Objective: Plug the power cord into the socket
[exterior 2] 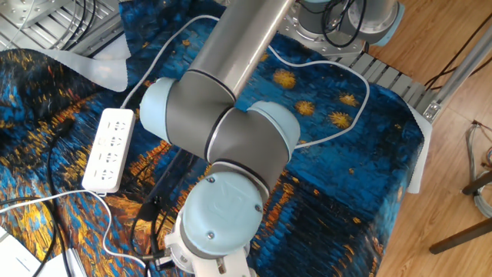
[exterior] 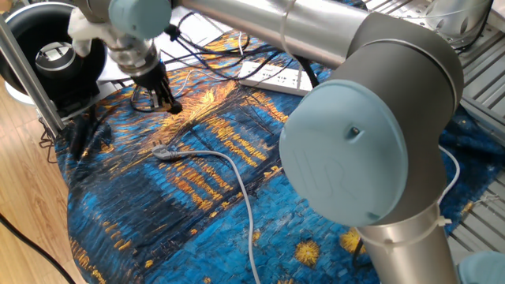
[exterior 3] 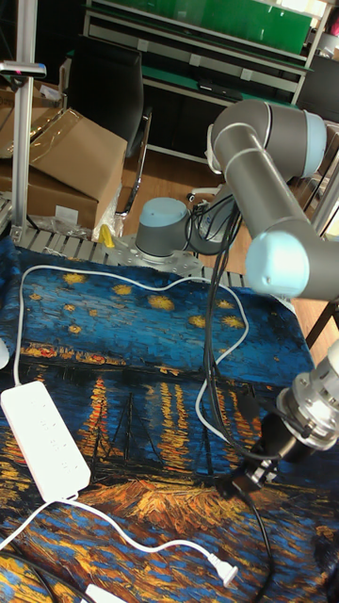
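The socket is a long white power strip [exterior: 272, 76] lying on the blue painted cloth, also seen in the other fixed view [exterior 2: 109, 148] and the tall view [exterior 3: 42, 438]. My gripper [exterior: 168, 102] hangs just above the cloth, well to the left of the strip, shut on the small black plug [exterior 3: 234, 487] of the power cord. The cord's thin black cable [exterior 3: 265, 539] trails down from the gripper [exterior 3: 247, 476]. In the other fixed view my own arm hides the gripper.
A grey-white cable [exterior: 229, 170] with a silvery tip [exterior: 162, 151] lies on the cloth in front of the gripper. A black round container [exterior: 47, 55] and a metal post [exterior: 24, 67] stand at the left. The strip's white cord [exterior 2: 323, 65] loops across the cloth.
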Robot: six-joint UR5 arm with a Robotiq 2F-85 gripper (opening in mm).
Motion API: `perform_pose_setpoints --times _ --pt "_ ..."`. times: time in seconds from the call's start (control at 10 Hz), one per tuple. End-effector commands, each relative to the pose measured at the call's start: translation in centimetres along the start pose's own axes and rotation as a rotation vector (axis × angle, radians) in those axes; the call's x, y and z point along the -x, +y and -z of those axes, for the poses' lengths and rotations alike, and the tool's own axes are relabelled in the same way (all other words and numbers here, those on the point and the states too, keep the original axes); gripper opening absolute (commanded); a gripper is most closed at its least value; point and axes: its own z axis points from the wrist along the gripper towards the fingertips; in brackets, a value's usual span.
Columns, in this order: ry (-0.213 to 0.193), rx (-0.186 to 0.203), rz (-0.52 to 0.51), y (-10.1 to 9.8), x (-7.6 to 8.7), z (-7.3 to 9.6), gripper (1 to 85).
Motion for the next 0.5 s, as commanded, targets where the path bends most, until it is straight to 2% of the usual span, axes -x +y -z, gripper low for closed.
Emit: perform_pose_setpoints --times 0.0,0.1,0.3,0.4 --pt "-0.061 0.125 0.070 1.4 -1.5 2.7 1.3" --pt "-0.028 0.136 0.126 1.1 -3.7 3.1 1.3" --pt "-0.040 0.151 0.264 0.5 -5.9 3.8 1.3" --pt "-0.059 0.149 0.312 0.1 -6.6 4.0 1.3"
